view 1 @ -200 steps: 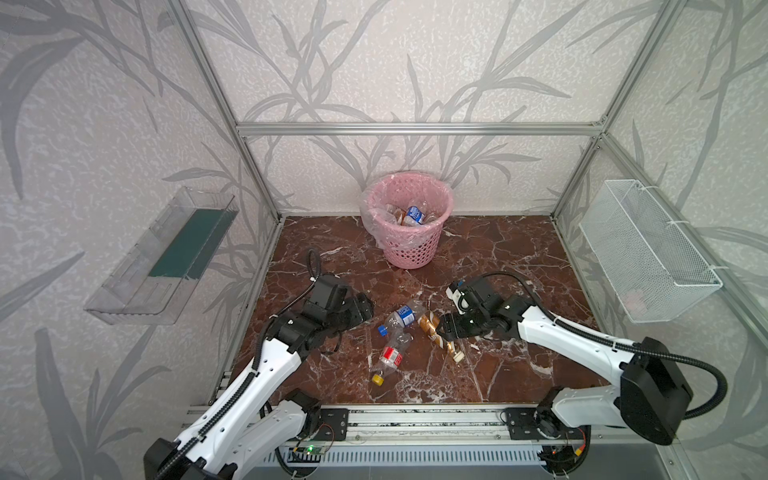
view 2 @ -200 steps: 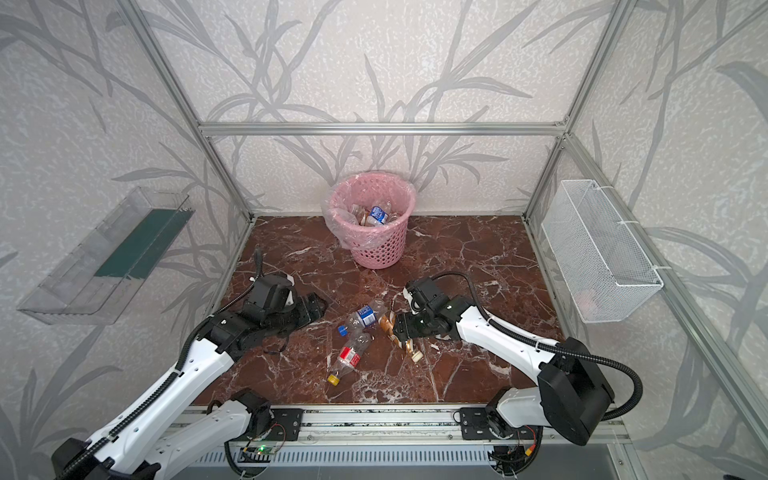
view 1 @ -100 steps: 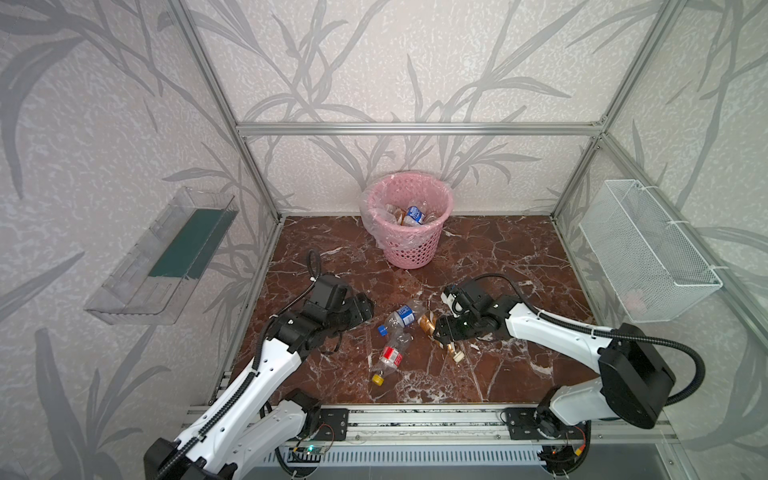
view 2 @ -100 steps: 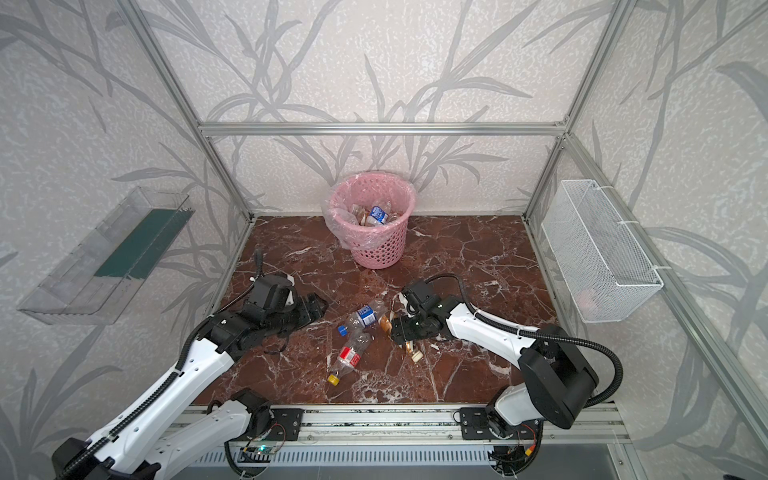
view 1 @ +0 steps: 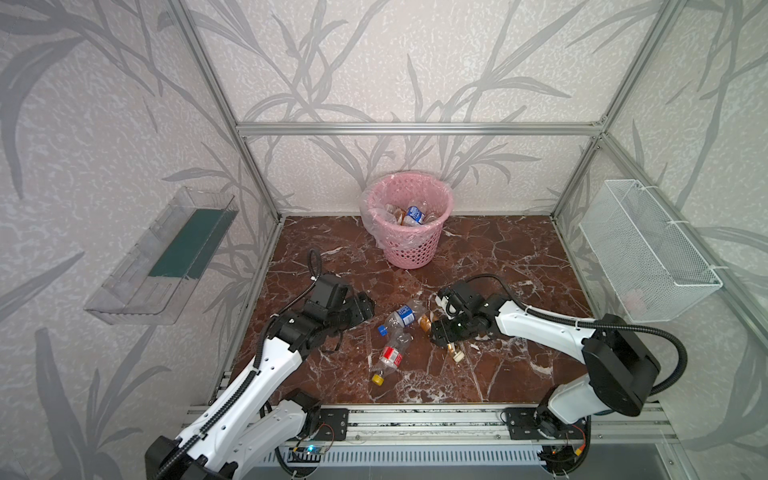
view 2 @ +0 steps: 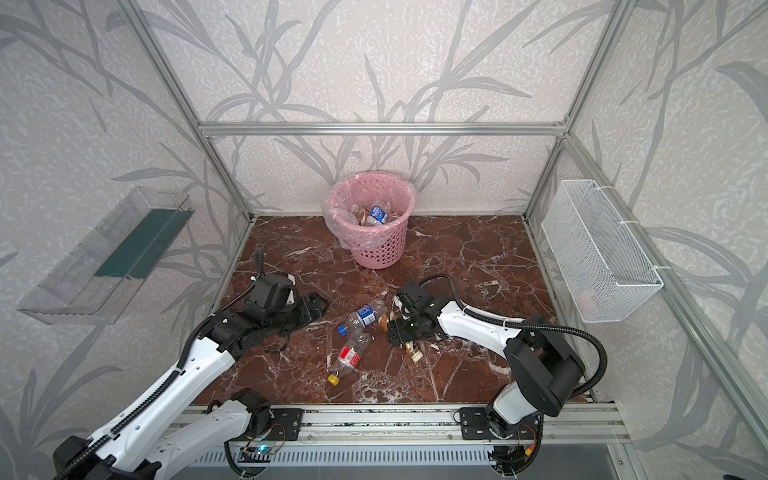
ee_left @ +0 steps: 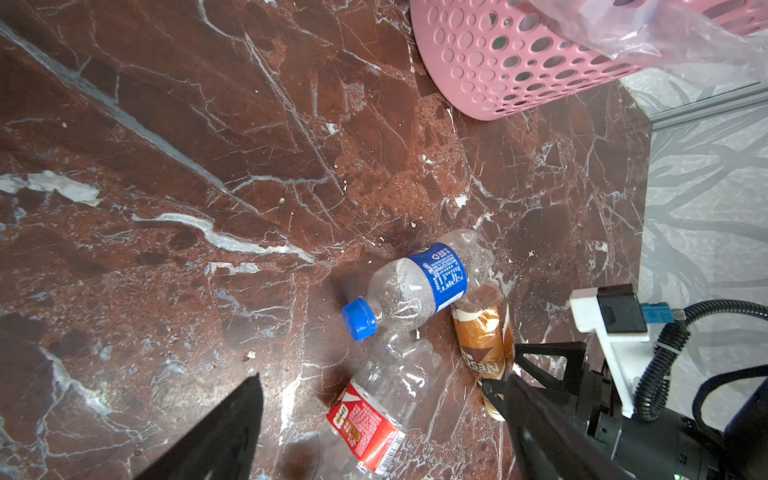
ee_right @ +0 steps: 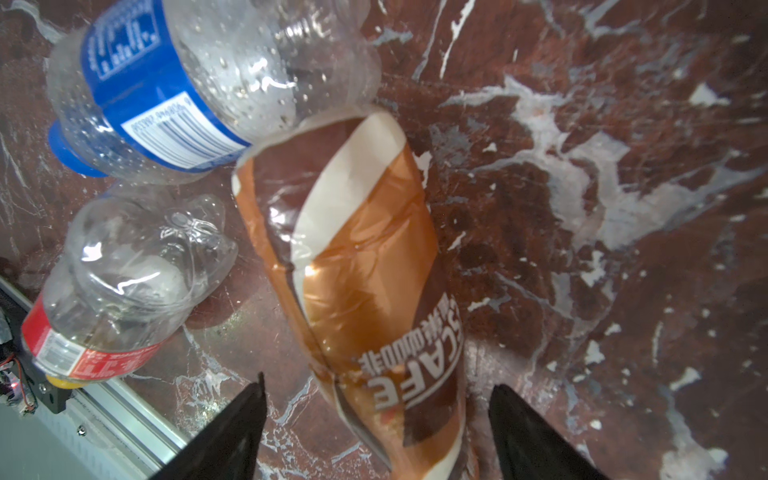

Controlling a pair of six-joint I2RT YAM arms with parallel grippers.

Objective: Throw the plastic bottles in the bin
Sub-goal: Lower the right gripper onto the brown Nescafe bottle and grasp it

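The jaws of your right gripper (ee_right: 378, 382) stand spread, straddling the orange-brown coffee bottle (ee_right: 365, 270) with a gap on each side, so nothing is pinched yet. That bottle lies flat on the marble floor (view 1: 478, 257), its base touching the blue-label bottle (view 1: 405, 314). Coming in over its free, cap-ward half looks like your way of not catching the neighbour. Your left gripper (view 1: 368, 306) hovers near the pile, jaws spread and empty, probably lined up for the red-label bottle (view 1: 390, 355). The bin (view 1: 411, 253) stands well apart by the back wall, several bottles already inside.
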